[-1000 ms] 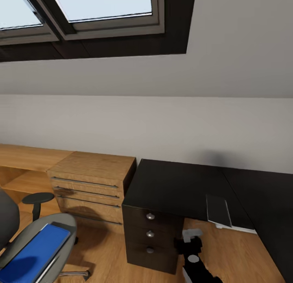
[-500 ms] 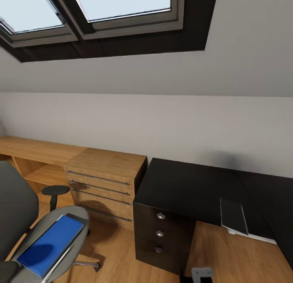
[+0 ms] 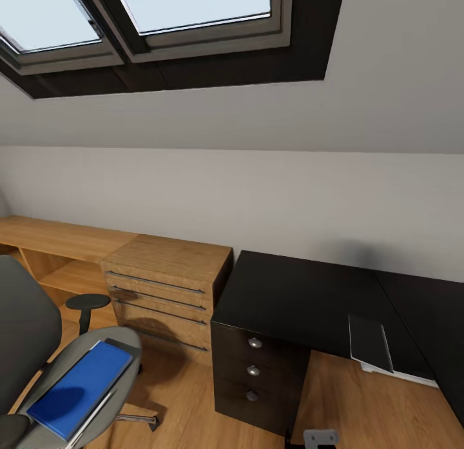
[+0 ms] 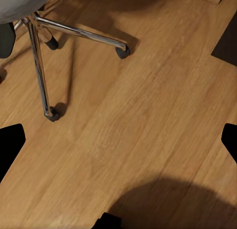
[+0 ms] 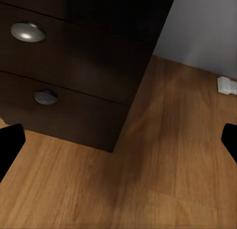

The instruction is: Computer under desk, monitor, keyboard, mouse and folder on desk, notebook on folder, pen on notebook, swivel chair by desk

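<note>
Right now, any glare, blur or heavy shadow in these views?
Head view: sharp, skylights blown out, soft dark patch on the wall above the desk. Left wrist view: big shadow on the floor, chair base crisp. Right wrist view: drawer knobs slightly soft.

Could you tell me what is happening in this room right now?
Nothing is being handled at the moment. The robot faces the desk, where the keyboard lies near the front edge. The folder lies on the seat of the swivel chair. Both wrist cameras look down at the wooden floor, with the fingers spread wide.

Light-wood cabinets beneath skylight windows.
</note>
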Robot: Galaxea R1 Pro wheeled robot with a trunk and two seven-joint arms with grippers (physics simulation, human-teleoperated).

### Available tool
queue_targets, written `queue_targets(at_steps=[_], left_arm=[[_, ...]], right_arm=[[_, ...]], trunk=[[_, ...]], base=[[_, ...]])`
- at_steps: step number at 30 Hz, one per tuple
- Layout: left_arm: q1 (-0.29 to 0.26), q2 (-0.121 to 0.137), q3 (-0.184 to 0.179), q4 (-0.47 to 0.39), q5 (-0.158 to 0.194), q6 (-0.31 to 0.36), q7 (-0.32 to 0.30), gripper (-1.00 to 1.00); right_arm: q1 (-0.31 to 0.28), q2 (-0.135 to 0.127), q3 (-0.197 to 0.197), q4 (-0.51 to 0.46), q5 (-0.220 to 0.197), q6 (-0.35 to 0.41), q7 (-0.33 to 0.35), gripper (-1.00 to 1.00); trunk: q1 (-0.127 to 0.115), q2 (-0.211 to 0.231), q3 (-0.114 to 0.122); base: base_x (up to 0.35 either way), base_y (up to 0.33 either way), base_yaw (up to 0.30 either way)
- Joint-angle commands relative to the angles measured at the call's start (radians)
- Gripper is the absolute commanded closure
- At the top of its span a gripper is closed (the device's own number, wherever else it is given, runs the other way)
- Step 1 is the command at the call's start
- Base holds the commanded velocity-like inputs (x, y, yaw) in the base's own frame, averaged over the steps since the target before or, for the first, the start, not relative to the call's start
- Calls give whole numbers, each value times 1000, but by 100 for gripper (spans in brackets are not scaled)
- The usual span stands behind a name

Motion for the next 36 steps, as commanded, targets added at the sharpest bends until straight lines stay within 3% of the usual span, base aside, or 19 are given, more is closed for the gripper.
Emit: queue_targets(at_steps=[1,8,36], left_arm=[[-2,2,-8,-1,10,-8,6,-100],[-2,2,-8,-1,11,-8,6,-100],[-2,1,-8,-1,16,-8,6,-100]], right_arm=[[-1,1,6,1,6,0,-10,-100],[-1,2,5,1,6,0,-10,-100],[-1,6,6,6,7,0,-10,-100]], trunk=[[0,-1,-1],[0,-1,-1],[0,-1,-13]], base=[[0,0,0],[-137,77,55],[-237,237,268]])
